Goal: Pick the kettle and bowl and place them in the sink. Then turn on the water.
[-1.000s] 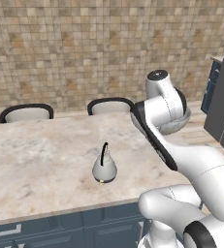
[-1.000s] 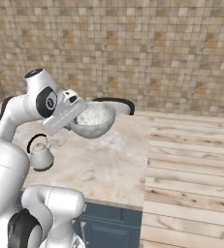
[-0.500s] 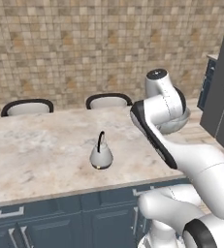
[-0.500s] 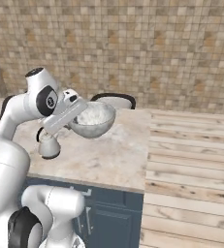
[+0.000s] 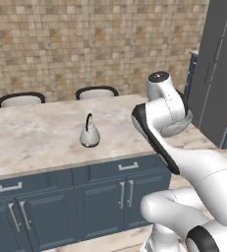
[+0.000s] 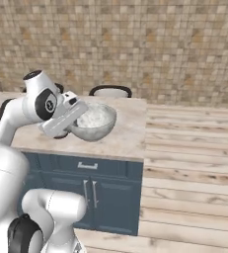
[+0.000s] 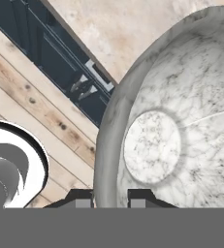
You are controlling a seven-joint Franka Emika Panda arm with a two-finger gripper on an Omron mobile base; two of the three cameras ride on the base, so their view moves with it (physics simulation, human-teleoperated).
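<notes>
two items to move, neither in the sink yet. bowl (image 6: 92,121) up in the air over the near edge of the counter (image 6: 125,141), pinched at the rim by the gripper (image 7: 109,196). jaws nearly closed, one finger each side of the rim wall, as seen in the hand view; thin rim explains the narrow gap. kettle (image 5: 90,135) upright on the counter, mid-slab, well apart from the bowl, handle arching straight up.

handling notes, judged not measured:
- bowl looks like stone or glazed ceramic: stiff, probably on the heavy side, chips if dropped into a hard basin. rim pinch hangs the weight off to one side, so likely to pivot in the jaws on fast swings. best kept slow and roughly level, lowered right to the basin floor before release.
- smooth wall, likely slippery; no slack to spare in the grip.
- kettle: small, metal-looking, rigid, likely light. rounded body poor for a two-finger grip. thin arched handle the obvious hold, taken at the top of the arch so it hangs plumb.

sink location: cannot tell from these frames. two chair backs (image 5: 96,92) behind the counter, cabinet doors (image 5: 105,197) below it.
</notes>
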